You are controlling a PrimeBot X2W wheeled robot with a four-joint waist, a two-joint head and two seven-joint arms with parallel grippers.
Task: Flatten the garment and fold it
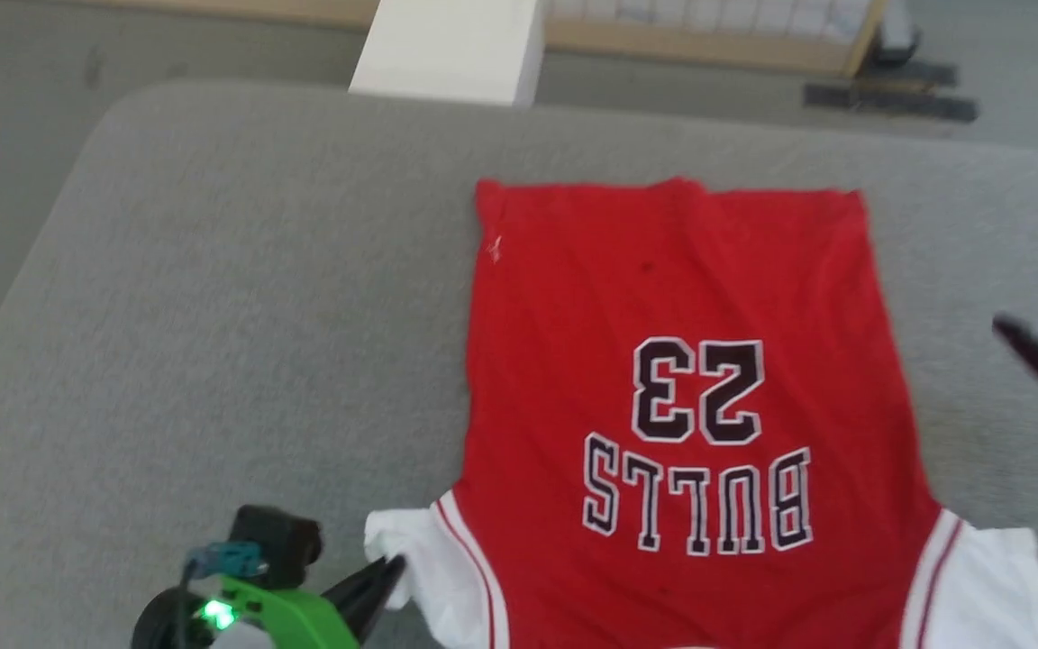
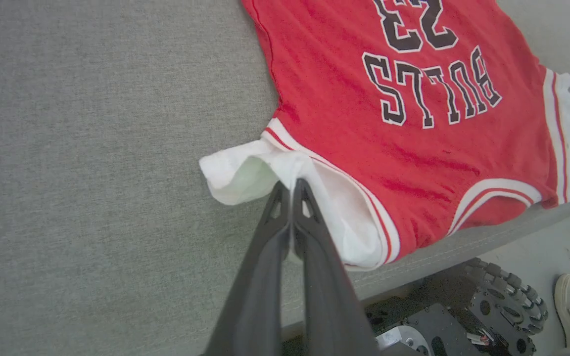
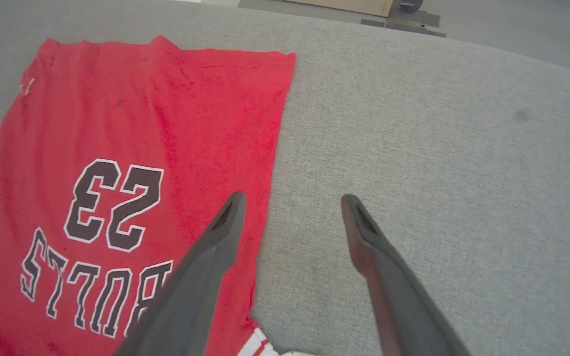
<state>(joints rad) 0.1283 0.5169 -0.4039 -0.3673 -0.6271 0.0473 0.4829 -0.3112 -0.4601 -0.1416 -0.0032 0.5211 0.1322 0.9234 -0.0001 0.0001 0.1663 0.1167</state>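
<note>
Left wrist view: left fingers (image 2: 314, 232) clamp garment (image 2: 389, 148) sleeve; shoe (image 2: 567, 301) nearby.

grey fabric top (image 1: 213, 315), wht block (image 1: 451, 45) behind, wht shoe (image 2: 569, 306) on floor (image 2: 562, 247)

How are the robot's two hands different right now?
The left gripper is pinched shut; the right gripper stands wide open. The left gripper grips the garment's white sleeve; the right gripper holds nothing and hangs over the grey surface beside the garment. Both have two long dark fingers.
</note>
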